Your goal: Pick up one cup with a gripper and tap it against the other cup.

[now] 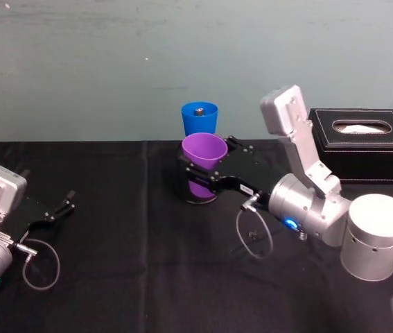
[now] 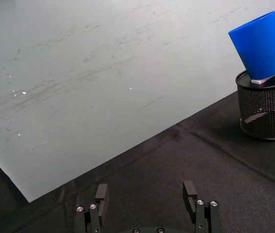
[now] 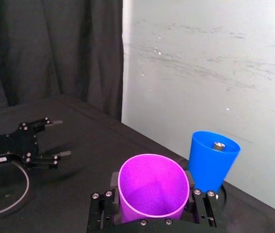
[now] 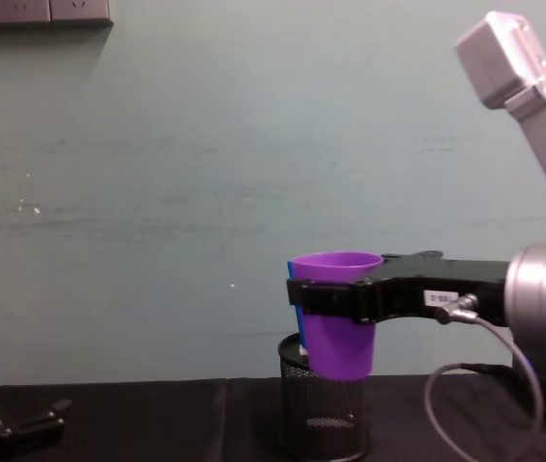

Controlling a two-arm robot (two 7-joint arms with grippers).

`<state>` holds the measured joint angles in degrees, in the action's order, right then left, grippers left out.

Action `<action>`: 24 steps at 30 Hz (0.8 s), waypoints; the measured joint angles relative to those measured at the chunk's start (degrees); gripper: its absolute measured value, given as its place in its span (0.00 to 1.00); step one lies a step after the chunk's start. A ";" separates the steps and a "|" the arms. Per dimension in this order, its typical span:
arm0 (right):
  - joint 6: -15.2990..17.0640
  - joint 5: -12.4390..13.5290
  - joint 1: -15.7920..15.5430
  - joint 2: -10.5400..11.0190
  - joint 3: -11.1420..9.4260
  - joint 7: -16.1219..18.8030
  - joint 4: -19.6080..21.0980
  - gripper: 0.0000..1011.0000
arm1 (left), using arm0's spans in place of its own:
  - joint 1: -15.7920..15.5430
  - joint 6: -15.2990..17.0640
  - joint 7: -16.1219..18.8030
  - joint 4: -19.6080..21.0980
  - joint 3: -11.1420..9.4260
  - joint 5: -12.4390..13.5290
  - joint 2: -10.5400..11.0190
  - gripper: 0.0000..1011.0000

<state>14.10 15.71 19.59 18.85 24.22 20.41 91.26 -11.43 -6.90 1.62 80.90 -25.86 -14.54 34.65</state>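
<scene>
Holding the purple cup (image 1: 204, 154) (image 3: 152, 189) (image 4: 338, 332) in my right gripper (image 1: 202, 175) (image 3: 152, 216) (image 4: 335, 296): the jaws are closed on opposite sides of the cup's wall, a little below the rim. The cup is about upright, mouth up, and lifted clear of the table (image 1: 127, 263), close to the middle of the table's far edge. The blue cup (image 1: 199, 119) (image 2: 259, 46) (image 3: 212, 162) stands just behind it, seated on top of the black mesh pen holder (image 2: 266, 111) (image 4: 321, 419) and leaning slightly; a small metal piece (image 3: 218, 145) lies inside it. I cannot tell whether the two cups' walls touch. My left gripper (image 1: 61, 208) (image 2: 144, 191) (image 3: 61, 138) lies low at the table's left edge, fingers spread apart and empty. A black tissue box (image 1: 362, 142) sits at the far right corner.
</scene>
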 joint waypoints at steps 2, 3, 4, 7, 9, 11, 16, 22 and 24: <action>-0.24 -0.21 0.70 -0.61 0.30 -0.03 -1.15 0.74 | 0.00 0.00 0.00 0.00 0.00 0.00 0.00 0.99; -0.30 -0.25 0.97 -0.87 0.39 -0.03 -1.67 0.74 | 0.00 0.00 0.00 0.00 0.00 0.00 0.00 0.99; -0.46 -0.26 1.62 -1.44 0.53 -0.03 -2.70 0.74 | 0.00 0.00 0.00 0.00 0.00 0.00 0.00 0.99; -0.77 -0.23 2.91 -2.63 0.74 -0.03 -5.08 0.74 | 0.00 0.00 0.00 0.00 0.00 0.00 0.00 0.99; -1.04 -0.22 3.58 -3.18 0.81 -0.05 -6.28 0.74 | 0.00 0.00 0.00 0.00 0.00 0.00 0.00 0.99; -1.52 -0.16 4.49 -4.04 0.87 -0.05 -7.96 0.74 | 0.00 0.00 0.00 0.00 0.00 0.00 0.00 0.99; -2.39 -0.12 6.23 -5.69 0.81 -0.70 -11.01 0.74 | 0.00 0.00 0.00 0.00 0.00 0.00 0.00 0.99; -2.91 -0.65 7.83 -7.06 0.54 -1.78 -13.72 0.74 | 0.00 0.00 0.00 0.00 0.00 0.00 0.00 0.99; -2.97 -0.82 8.38 -7.55 0.31 -2.16 -14.73 0.74 | 0.00 0.00 0.00 0.00 0.00 0.00 0.00 0.99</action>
<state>11.13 14.90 27.97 11.30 24.53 18.25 76.52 -11.44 -6.90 1.62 80.90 -25.86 -14.54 34.64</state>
